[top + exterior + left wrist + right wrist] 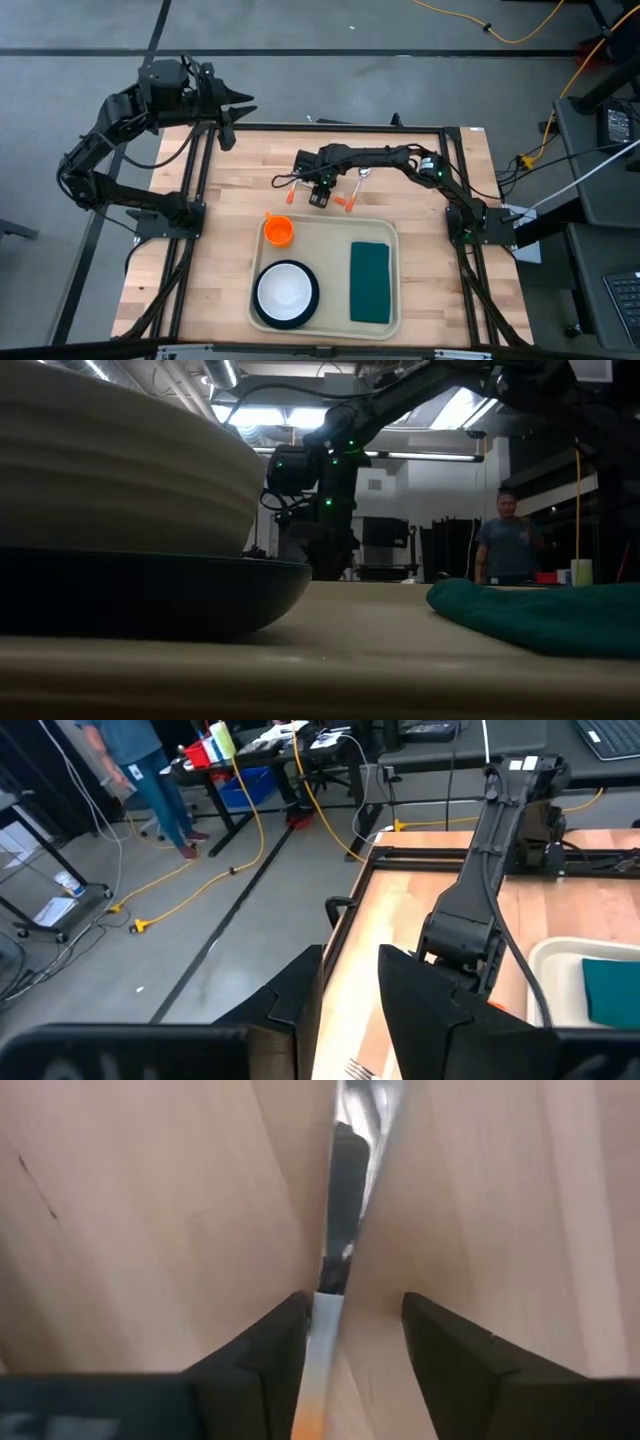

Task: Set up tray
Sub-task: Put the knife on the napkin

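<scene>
While the tray (325, 228) is sitting at the bench's near edge, the right gripper (345, 1330) is straddling an orange-handled utensil (322, 1335) beyond the tray's far rim, fingers spread. Next: pinching, lifting, carrying it onto the tray.

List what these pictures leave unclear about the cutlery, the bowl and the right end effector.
- Right end effector: in the high view its own body covers the fingertips; only the right wrist view shows that it isn't gripping the utensil lying between its fingers.
- Utensil type: the right wrist view blurs its metal end.
- Cutlery on the table: too small in the high view to identify.
- Bowl: cut off by the low view's left edge, contents hidden.
</scene>
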`<state>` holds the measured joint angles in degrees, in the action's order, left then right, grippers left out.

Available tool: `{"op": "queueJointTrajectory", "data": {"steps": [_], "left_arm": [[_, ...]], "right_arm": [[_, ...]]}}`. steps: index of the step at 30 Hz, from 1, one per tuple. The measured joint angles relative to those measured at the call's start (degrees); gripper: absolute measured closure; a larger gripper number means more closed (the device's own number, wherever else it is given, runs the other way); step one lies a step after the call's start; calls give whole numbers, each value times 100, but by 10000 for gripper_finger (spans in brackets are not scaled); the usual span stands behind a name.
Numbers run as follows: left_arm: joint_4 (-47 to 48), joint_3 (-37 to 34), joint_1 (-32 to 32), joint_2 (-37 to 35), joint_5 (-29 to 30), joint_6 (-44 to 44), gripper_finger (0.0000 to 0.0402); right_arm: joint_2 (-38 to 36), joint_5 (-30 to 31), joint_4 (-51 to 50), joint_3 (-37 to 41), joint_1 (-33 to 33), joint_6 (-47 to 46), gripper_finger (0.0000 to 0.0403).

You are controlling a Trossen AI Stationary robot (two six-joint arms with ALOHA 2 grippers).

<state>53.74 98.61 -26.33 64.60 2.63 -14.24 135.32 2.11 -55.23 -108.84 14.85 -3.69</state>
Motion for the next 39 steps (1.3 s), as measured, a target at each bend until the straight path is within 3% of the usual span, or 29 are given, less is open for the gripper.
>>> {"op": "queueJointTrajectory", "data": {"steps": [10, 20, 30, 39], "left_arm": [[1, 0, 0, 0, 0, -1, 307], [-1, 0, 0, 0, -120, 13, 309], [-2, 0, 0, 0, -122, 55, 313], [-2, 0, 2, 0, -122, 98, 313]], "right_arm": [[114, -84, -62, -4, -168, 123, 281], [112, -195, -118, 0, -174, 296, 379], [113, -223, -356, -40, -172, 296, 375], [176, -96, -695, -840, 7, 561, 399]]}}
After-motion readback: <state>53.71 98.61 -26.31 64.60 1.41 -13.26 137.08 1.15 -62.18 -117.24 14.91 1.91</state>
